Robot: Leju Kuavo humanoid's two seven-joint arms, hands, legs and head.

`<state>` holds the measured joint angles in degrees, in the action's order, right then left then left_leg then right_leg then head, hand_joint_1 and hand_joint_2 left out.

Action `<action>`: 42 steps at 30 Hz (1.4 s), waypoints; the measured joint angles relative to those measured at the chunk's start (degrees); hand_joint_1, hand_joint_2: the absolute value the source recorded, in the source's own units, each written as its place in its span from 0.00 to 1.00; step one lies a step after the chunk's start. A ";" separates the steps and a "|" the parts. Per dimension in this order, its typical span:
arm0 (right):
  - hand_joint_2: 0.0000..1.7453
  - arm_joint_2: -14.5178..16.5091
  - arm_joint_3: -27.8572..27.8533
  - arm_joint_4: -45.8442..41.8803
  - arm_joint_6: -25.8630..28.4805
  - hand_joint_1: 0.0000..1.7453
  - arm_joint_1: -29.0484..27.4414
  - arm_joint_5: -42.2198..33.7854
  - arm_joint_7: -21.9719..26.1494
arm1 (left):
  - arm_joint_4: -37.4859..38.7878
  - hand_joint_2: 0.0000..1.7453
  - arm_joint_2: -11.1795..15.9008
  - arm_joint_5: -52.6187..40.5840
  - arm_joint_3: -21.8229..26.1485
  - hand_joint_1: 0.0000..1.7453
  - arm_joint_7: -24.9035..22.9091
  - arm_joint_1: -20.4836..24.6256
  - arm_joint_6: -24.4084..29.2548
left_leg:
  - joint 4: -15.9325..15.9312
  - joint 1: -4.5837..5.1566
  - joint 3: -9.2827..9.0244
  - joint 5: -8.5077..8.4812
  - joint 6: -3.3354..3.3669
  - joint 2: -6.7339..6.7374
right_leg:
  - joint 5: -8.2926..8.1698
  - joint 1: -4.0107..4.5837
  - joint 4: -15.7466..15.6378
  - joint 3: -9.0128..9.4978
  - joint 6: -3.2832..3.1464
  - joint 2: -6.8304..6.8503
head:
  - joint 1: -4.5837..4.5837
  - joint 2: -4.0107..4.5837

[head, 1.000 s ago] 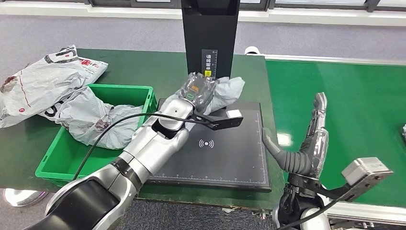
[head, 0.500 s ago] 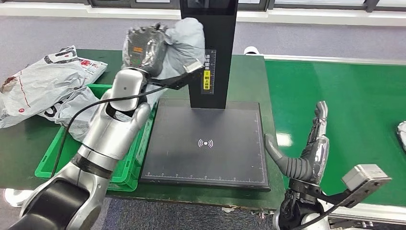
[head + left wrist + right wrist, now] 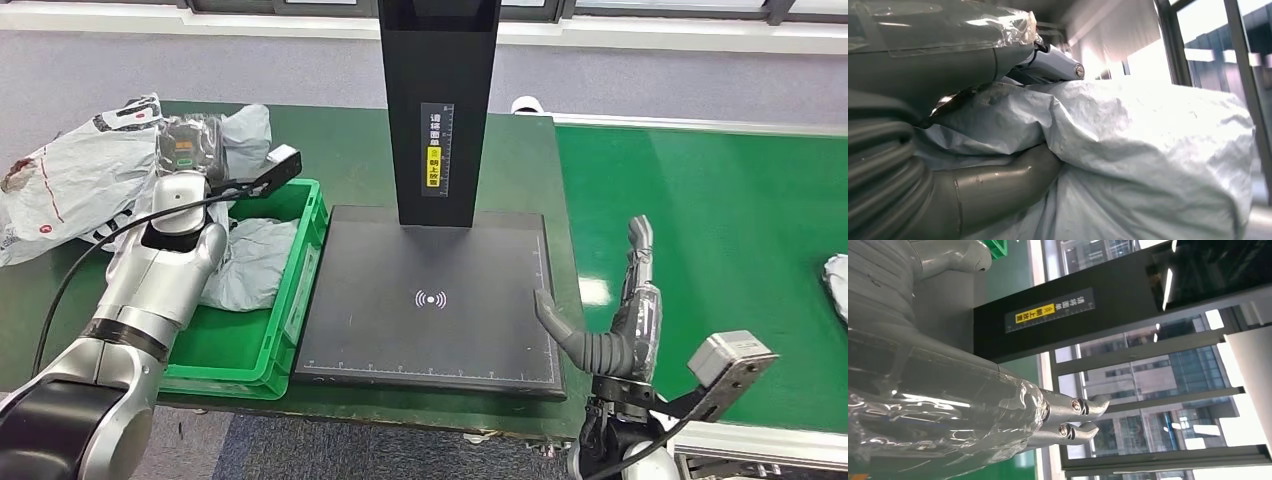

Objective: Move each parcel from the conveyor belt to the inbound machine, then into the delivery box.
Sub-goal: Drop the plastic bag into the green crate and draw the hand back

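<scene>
My left hand [image 3: 192, 147] holds a crumpled grey parcel [image 3: 246, 128] above the far left corner of the green delivery box [image 3: 300, 262]; close up, the grey parcel [image 3: 1148, 160] is wrapped by that hand's thumb and fingers [image 3: 998, 185]. Another grey parcel [image 3: 250, 262] lies inside the box. The black inbound machine's pad [image 3: 432, 300] is bare, its black column [image 3: 437, 105] standing behind. My right hand [image 3: 622, 320] is open, fingers straight, at the pad's near right corner; the right hand [image 3: 998, 405] holds nothing. A further parcel [image 3: 838, 285] lies on the green conveyor belt [image 3: 720, 220] at the right edge.
Several grey and white mailer bags [image 3: 80, 175] are heaped on the dark green table [image 3: 345, 150] left of the box. The machine's column [image 3: 1098, 315] stands beyond and to the left of my right hand.
My left arm lifted the grey parcel off the machine's pad, swung it up and leftward, and now holds it lower over the box's far corner. My right hand lowered slightly.
</scene>
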<state>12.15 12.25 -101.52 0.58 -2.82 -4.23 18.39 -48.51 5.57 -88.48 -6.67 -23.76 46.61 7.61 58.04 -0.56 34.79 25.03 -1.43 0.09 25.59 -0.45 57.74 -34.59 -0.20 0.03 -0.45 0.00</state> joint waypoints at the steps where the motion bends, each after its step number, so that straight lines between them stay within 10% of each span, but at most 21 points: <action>1: 1.00 -0.03 -0.03 0.20 -0.12 0.00 0.00 0.01 0.02 | 1.17 1.00 0.19 -0.01 0.02 1.00 0.00 -0.22 -0.93 | 0.00 0.00 0.00 0.00 0.00 0.00 | 0.00 -0.02 0.00 0.00 0.00 0.00 | -0.01 0.00; 5: 1.00 -0.13 -0.36 0.80 -0.49 0.00 0.00 0.12 0.06 | 4.20 1.00 0.39 -0.03 0.02 0.96 0.64 -0.91 -4.32 | 0.00 0.01 0.00 0.03 0.00 -0.01 | 0.00 -0.06 -0.02 0.00 0.01 -0.01 | 0.01 0.00; 9: 1.00 -0.31 -0.87 0.98 -0.64 0.00 -0.37 0.09 0.06 | 4.82 1.00 0.15 -0.04 0.02 0.25 2.44 -1.69 -6.24 | 0.01 0.03 -0.03 0.04 -0.01 0.00 | 0.00 -0.04 -0.03 0.00 0.01 -0.01 | 0.01 0.00; 11: 1.00 -0.43 -1.16 0.98 -0.66 0.00 -0.82 0.08 0.07 | 4.26 1.00 -0.22 0.02 0.02 0.07 3.76 -2.29 -7.31 | 0.02 0.03 -0.03 0.03 -0.02 -0.01 | 0.00 -0.02 -0.02 0.01 0.01 0.00 | 0.01 0.00; 15: 1.00 -0.68 -1.39 0.98 -0.53 0.00 -1.64 0.08 0.12 | 2.01 0.00 -0.99 0.13 0.02 0.00 4.79 -3.87 -8.42 | 0.01 0.02 -0.04 0.04 -0.03 0.04 | -0.02 0.01 -0.02 -0.01 -0.02 -0.04 | 0.01 0.00; 23: 1.00 -1.14 -1.50 0.97 1.17 0.00 -2.51 -0.15 0.04 | -10.63 0.00 -1.51 0.59 0.20 0.00 2.08 -10.59 -6.86 | 0.01 0.02 -0.04 0.07 -0.07 0.07 | 0.02 0.01 -0.02 -0.03 -0.06 -0.09 | 0.01 0.00; 30: 1.00 -1.63 -2.09 0.58 3.41 0.00 -4.85 -0.37 0.24 | -23.10 0.00 -3.11 11.75 1.57 0.00 4.66 -14.57 7.96 | 0.01 0.02 -0.02 0.14 -0.07 0.07 | 0.04 -0.01 -0.02 -0.03 -0.05 -0.08 | -0.01 0.00; 33: 1.00 -1.96 -2.09 0.56 3.98 0.00 -5.43 -0.95 0.77 | -29.50 0.00 -3.94 21.98 2.76 0.00 12.16 -17.08 19.38 | 0.00 0.02 -0.02 0.15 -0.09 0.13 | 0.04 0.01 -0.02 -0.04 -0.06 -0.11 | -0.01 0.00; 36: 1.00 -2.23 -2.09 0.70 4.06 0.00 -5.37 -1.57 1.34 | -38.83 0.00 -6.62 37.09 5.75 0.00 29.85 -20.86 30.27 | 0.00 0.02 -0.03 0.18 -0.09 0.12 | 0.10 0.01 -0.02 -0.02 -0.09 -0.12 | 0.01 0.00; 40: 1.00 -2.63 -2.09 1.62 4.07 0.00 -4.58 -1.95 1.95 | -49.14 1.00 -10.11 61.71 8.33 0.00 47.21 -26.46 31.74 | 0.00 0.02 -0.06 0.24 -0.07 0.10 | 0.19 0.01 -0.02 0.01 -0.10 -0.09 | 0.01 0.00; 42: 1.00 -2.95 -2.15 2.00 4.46 0.00 -4.39 -1.05 1.74 | -52.04 1.00 -10.52 72.69 7.80 0.00 48.08 -28.64 28.69 | 0.00 0.02 -0.09 0.28 -0.09 0.11 | 0.24 0.01 -0.03 -0.01 -0.10 -0.09 | 0.01 0.00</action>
<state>9.19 10.10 -99.53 5.04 -7.21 -5.28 20.12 -100.55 -4.96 -15.79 1.14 24.31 17.96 36.30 58.04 -0.54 34.70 25.31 -1.52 0.21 25.83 -0.44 57.70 -34.60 -0.31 -0.06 -0.44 0.00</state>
